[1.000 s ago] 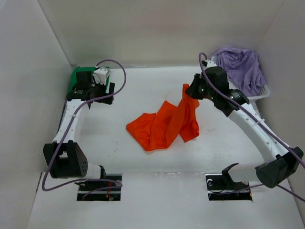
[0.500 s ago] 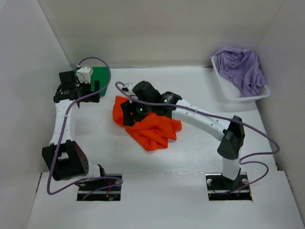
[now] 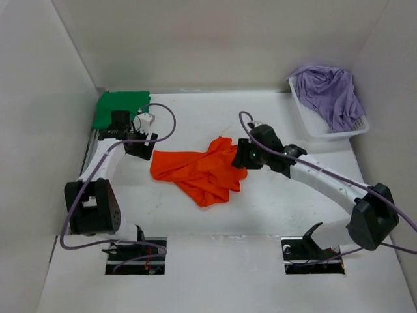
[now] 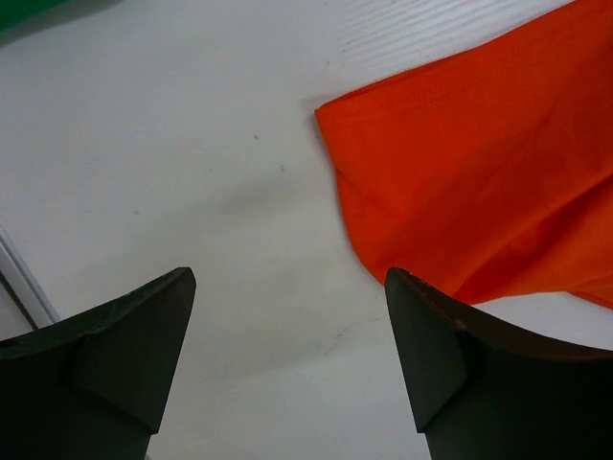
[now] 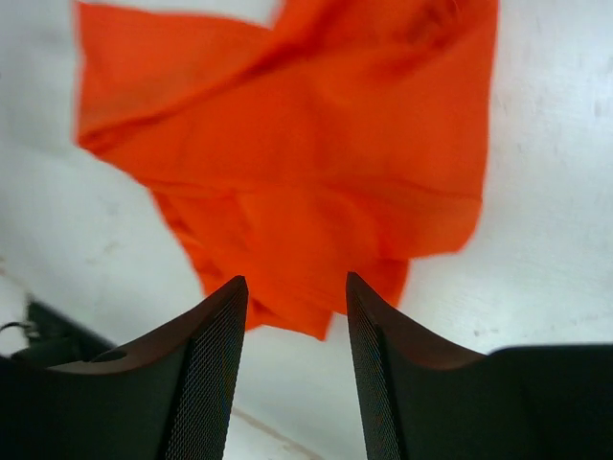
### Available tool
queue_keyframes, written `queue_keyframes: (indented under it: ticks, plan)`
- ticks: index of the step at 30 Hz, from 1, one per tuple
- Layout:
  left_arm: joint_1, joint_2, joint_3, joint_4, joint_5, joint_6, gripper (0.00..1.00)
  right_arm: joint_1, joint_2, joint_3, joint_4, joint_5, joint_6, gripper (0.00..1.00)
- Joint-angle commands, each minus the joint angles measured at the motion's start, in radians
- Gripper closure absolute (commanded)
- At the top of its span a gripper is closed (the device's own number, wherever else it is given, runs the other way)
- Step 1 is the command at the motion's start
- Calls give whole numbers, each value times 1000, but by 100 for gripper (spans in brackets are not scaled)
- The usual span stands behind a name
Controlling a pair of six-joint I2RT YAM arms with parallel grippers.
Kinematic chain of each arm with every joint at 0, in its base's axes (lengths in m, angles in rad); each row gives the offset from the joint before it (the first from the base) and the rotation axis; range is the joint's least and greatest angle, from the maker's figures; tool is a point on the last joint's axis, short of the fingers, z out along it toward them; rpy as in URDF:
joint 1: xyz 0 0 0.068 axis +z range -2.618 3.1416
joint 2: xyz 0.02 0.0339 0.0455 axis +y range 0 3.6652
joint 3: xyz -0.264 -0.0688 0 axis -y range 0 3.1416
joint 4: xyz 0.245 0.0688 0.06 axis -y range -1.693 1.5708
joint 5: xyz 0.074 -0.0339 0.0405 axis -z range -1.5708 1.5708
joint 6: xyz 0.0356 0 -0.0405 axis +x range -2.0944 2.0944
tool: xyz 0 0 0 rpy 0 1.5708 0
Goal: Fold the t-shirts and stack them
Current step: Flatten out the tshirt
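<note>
Orange shirt lies crumpled mid-table. Left gripper jaws spread, just beside shirt's left corner. Right gripper jaws parted, nothing pinched, above right edge. Opposite corners best pinched, cloth drawn flat before folding is begun.

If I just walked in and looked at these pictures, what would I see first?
The bright orange t-shirt jumps out first, lying crumpled in the middle of the white table, with the open left gripper and the open right gripper at its two sides. Next you'd spot the purple t-shirt heaped in the white basket at the far right corner, and the green t-shirt at the far left corner.
</note>
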Motion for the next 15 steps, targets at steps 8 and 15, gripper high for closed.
queue_keyframes:
  ticks: [8,15]
  plan:
    - [-47,223,91,157,-22,-43,21,28,96,-244,199,80,165,48]
    - [-113,375,114,155,-34,-58,24,28,166,-305,312,48,241,48]
